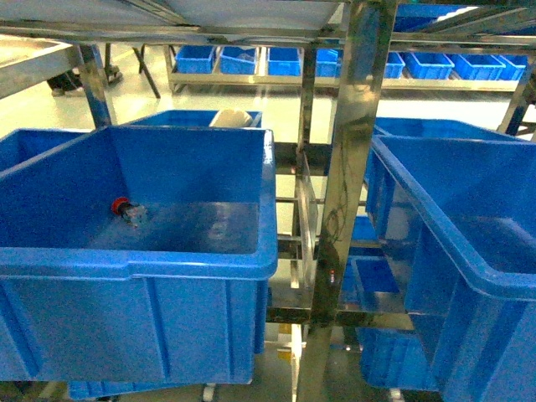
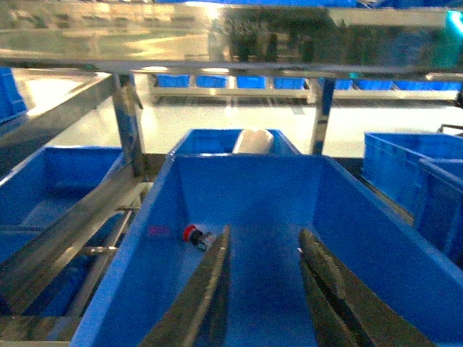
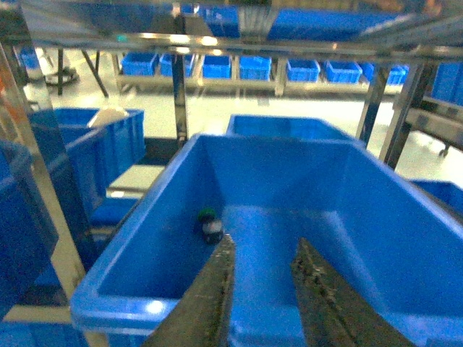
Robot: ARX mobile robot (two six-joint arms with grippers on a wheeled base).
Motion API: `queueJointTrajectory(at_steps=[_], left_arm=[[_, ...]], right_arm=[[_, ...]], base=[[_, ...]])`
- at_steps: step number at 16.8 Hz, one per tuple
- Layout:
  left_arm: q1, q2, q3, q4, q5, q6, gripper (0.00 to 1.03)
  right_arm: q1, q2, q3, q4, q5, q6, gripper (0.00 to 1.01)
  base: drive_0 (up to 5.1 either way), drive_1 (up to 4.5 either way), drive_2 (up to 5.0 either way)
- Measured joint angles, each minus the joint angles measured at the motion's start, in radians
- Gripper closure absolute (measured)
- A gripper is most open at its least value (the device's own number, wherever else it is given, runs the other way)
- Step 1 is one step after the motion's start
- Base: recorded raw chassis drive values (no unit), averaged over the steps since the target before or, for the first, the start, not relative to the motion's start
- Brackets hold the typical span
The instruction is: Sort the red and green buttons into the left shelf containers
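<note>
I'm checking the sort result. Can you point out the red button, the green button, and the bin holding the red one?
red button (image 1: pixel 122 204), head view, on its red cap.
green button (image 3: pixel 208 215), right wrist view, on its green cap.
blue bin (image 1: pixel 134 266), head view, on its near rim.

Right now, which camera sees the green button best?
The right wrist view: the green button lies on the floor of a blue bin, just beyond the right gripper. The head and left wrist views don't show it.

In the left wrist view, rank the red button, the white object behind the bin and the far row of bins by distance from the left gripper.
1. red button, on the bin floor, just left of the left gripper.
2. white object, beyond the bin's back wall.
3. far row of bins, across the aisle.
</note>
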Motion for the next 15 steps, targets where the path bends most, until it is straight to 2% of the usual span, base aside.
queueJointTrajectory(at_steps=[1,2,3,4,5,6,9,12,14,15], left_arm=[[0.043,-0.029,-0.031,-0.014,0.043,0.006,0.82],[0.055,-0.064,-0.059,-0.034,0.046,0.006,0.97],[0.053,-0.108,-0.08,-0.048,0.052,0.007,1.01],[0.051,-0.148,-0.094,-0.066,0.052,0.007,1.01],[0.051,-0.165,-0.101,-0.075,0.053,0.007,1.01],[0.051,-0.177,-0.106,-0.082,0.053,0.008,1.01],[0.051,-0.216,-0.126,-0.111,0.053,0.008,1.01],[0.051,-0.33,-0.155,-0.191,0.054,0.008,1.01],[0.051,-0.359,-0.189,-0.169,0.055,0.008,1.01],[0.051,-0.388,-0.189,-0.209,0.052,0.008,1.01]], right_arm=[[0.016,-0.04,-0.023,-0.049,0.014,0.001,0.83],[0.031,-0.1,-0.038,-0.096,0.032,0.001,0.96],[0.045,-0.166,-0.04,-0.136,0.047,0.004,0.99],[0.061,-0.227,-0.045,-0.182,0.056,0.005,0.99],[0.091,-0.257,-0.05,-0.214,0.105,0.005,0.99],[0.113,-0.273,-0.052,-0.231,0.126,0.006,0.99],[0.156,-0.33,-0.057,-0.283,0.142,0.007,0.99],[0.157,-0.475,-0.057,-0.411,0.151,0.008,0.99],[0.157,-0.54,-0.057,-0.473,0.151,0.008,0.99],[0.157,-0.577,-0.057,-0.507,0.151,0.008,0.99]], base=[[0.0,0.0,0.0],[0.0,0.0,0.0],[0.0,0.0,0.0],[0.0,0.0,0.0],[0.0,0.0,0.0],[0.0,0.0,0.0],[0.0,0.0,0.0],[0.0,0.0,0.0],[0.0,0.0,0.0],[0.0,0.0,0.0]])
